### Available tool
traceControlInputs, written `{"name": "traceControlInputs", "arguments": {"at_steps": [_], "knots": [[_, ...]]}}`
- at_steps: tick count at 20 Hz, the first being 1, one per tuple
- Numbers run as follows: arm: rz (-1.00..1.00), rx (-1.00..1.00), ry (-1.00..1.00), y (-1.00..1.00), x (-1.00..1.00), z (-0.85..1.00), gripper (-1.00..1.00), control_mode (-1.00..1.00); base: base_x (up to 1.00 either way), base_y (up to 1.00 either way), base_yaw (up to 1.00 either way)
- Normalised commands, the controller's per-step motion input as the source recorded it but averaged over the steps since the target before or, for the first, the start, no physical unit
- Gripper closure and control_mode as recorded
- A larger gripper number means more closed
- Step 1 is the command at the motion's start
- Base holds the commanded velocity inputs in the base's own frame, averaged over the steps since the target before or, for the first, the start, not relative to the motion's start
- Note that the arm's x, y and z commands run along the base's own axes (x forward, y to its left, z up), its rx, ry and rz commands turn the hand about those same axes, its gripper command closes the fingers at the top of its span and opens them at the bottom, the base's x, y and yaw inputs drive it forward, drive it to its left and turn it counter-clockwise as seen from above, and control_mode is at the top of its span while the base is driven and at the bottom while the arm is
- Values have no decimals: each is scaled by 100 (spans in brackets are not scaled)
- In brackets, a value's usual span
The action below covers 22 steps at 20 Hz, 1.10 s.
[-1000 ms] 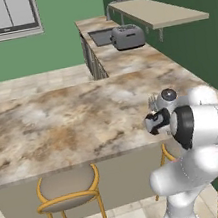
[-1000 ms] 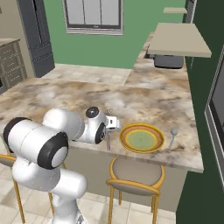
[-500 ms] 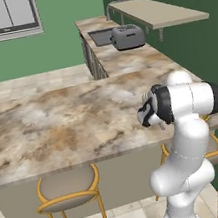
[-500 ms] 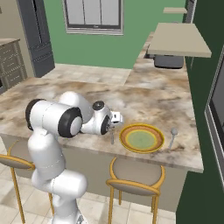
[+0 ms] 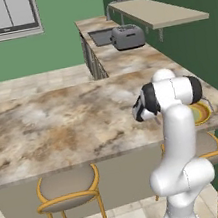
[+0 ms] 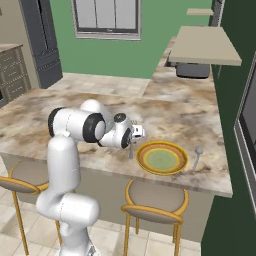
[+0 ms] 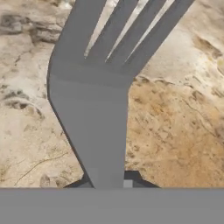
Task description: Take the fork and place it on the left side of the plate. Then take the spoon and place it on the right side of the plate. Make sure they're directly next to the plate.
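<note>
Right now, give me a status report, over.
Gripper shut on fork, just left of plate. Spoon lies right of plate. Nothing in the way.

marble counter (image 5: 58,125), toaster (image 5: 128,36), stools (image 5: 68,189), window (image 6: 106,17)

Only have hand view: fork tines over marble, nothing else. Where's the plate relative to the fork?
Observer: In the right base view the plate sits just to the right of the fork, close to it, near the counter's front edge.
Operator: Fork down or in the air?
Observer: The gripper is shut on the fork's handle, tines roughly level over the counter. I cannot tell whether they touch it.
Operator: Spoon?
Observer: The spoon lies on the counter on the plate's far side from the fork, bowl pointing away from the front edge, a narrow gap from the rim.
</note>
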Motion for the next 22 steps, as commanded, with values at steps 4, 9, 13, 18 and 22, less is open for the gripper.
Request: {"name": "traceControlInputs", "arguments": {"at_steps": [4,9,13,18,22], "knots": [[0,-3,0,-18,40,-43,100,-100,0,0,0],[-1,-2,0,-25,26,-38,100,-100,0,0,0],[-3,-1,0,-21,5,-27,100,-100,0,0,0],[-2,0,-1,-13,-9,-11,100,-100,0,0,0],[0,0,-7,0,-42,0,100,-100,0,0,0]]}}
